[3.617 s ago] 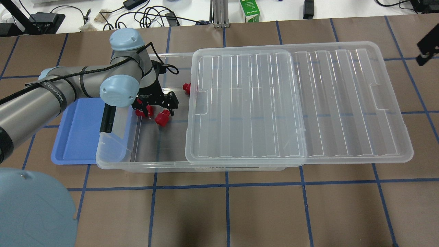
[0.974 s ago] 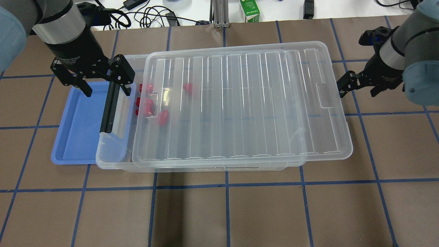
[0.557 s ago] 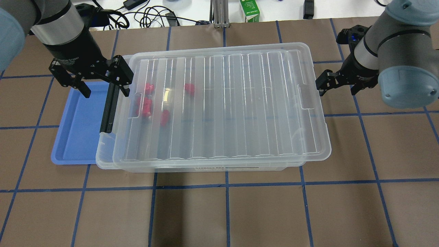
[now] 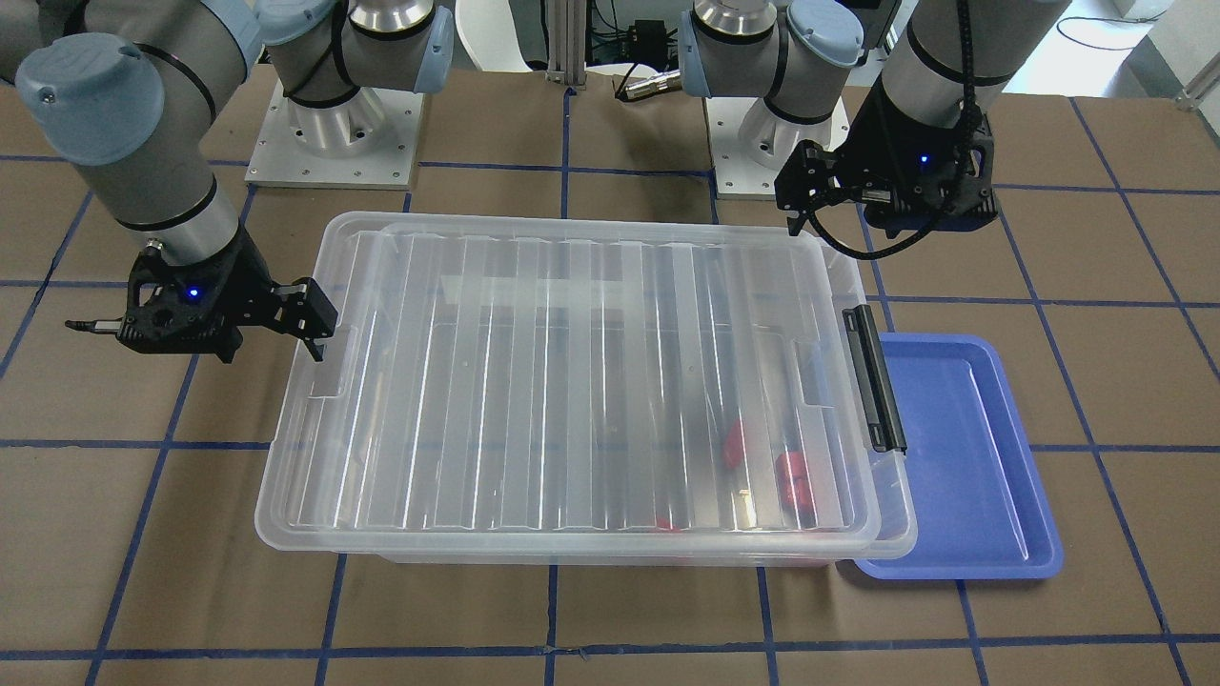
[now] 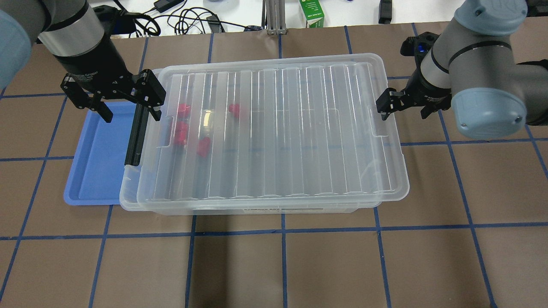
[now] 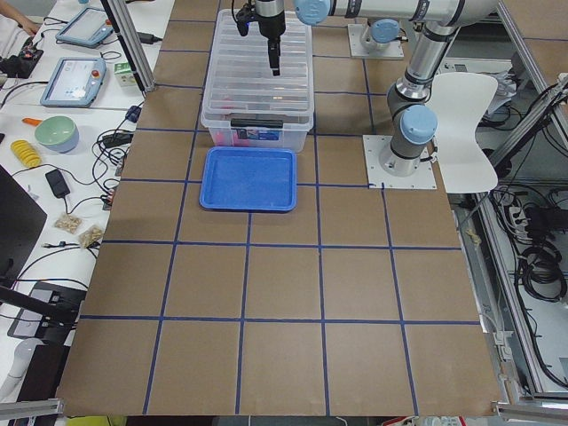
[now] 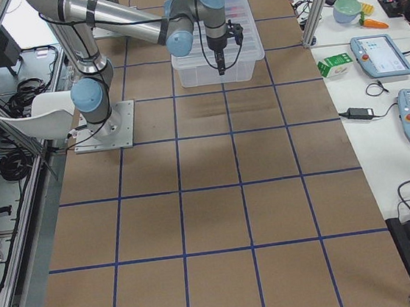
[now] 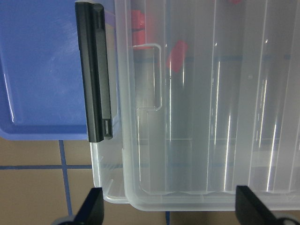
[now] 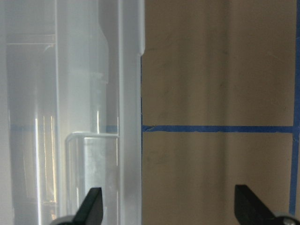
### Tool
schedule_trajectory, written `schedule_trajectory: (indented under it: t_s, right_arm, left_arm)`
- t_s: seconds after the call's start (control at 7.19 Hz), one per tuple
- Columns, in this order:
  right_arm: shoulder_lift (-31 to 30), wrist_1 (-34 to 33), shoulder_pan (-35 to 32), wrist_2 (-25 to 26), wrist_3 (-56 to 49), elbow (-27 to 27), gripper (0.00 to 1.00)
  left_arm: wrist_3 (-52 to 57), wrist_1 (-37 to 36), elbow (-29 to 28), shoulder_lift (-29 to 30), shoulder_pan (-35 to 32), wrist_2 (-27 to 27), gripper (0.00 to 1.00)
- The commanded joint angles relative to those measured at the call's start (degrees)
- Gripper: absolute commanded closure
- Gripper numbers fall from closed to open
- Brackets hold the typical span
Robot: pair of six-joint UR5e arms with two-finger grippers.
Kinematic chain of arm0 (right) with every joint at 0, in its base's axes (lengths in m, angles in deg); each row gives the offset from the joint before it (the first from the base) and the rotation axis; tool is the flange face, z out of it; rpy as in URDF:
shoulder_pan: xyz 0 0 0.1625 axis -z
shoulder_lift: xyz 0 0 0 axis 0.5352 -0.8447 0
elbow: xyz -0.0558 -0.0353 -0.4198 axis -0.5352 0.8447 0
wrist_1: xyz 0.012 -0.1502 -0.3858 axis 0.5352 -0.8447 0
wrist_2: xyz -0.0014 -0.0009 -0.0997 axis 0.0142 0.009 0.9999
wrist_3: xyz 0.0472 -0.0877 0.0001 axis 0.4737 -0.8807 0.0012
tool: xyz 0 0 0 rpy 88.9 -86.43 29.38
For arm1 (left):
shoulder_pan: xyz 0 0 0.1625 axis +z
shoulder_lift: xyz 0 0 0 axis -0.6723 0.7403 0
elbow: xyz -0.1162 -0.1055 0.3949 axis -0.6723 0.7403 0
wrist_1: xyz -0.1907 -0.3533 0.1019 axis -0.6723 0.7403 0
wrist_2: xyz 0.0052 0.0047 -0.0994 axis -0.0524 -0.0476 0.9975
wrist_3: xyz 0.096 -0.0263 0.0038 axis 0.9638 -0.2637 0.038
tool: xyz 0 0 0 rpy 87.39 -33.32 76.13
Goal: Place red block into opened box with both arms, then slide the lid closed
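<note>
Fingers apart: L gripper [image 5: 132, 116], R gripper [image 5: 402, 112]; clear ribbed lid [image 5: 278, 128] covers box [image 5: 126, 194].

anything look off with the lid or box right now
The clear ribbed plastic lid isn't fully home on the clear plastic box: it overhangs the end far from the black bar, leaving a strip of rim by the bar uncovered.

The clear ribbed lid [image 9: 84, 70] fills the left, its rectangular notch [image 9: 91, 159] low beside the rim, while brown worktop [image 9: 211, 70] crossed by a blue tape line [image 9: 215, 129] lies to the right, and the right gripper [image 9: 168, 211] has its jaws wide apart, straddling the lid's edge.
</note>
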Motion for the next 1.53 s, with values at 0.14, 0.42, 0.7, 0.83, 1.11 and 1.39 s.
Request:
schedule_trajectory:
  t_s: [0.14,0.42,0.7,0.83,1.11,1.39]
  right_arm:
    - [0.2,1.2,-0.1,1.1,-0.8,3.6,0.0]
    - [-2.7,14.6,-0.1,1.5,-0.7,11.7,0.0]
    - [-4.5,27.2,-0.3,2.0,0.1,20.2,0.0]
    - [-5.4,30.8,-1.5,2.2,0.2,22.1,0.0]
    - [-4.5,30.4,-4.2,1.8,1.1,20.7,0.0]
    - [-4.3,29.7,-5.9,1.3,1.1,20.0,0.0]
  left_arm:
    - [-0.1,0.0,0.0,0.0,0.0,0.1,0.0]
    - [0.0,-0.1,0.0,0.2,0.1,0.1,0.0]
    - [-0.1,-0.1,0.0,0.2,0.0,0.2,0.0]
    - [-0.1,-0.2,0.0,0.2,0.0,0.2,0.0]
    - [0.0,-0.3,0.0,0.6,0.0,0.3,0.0]
    - [0.0,-0.4,0.0,0.8,0.0,0.2,0.0]
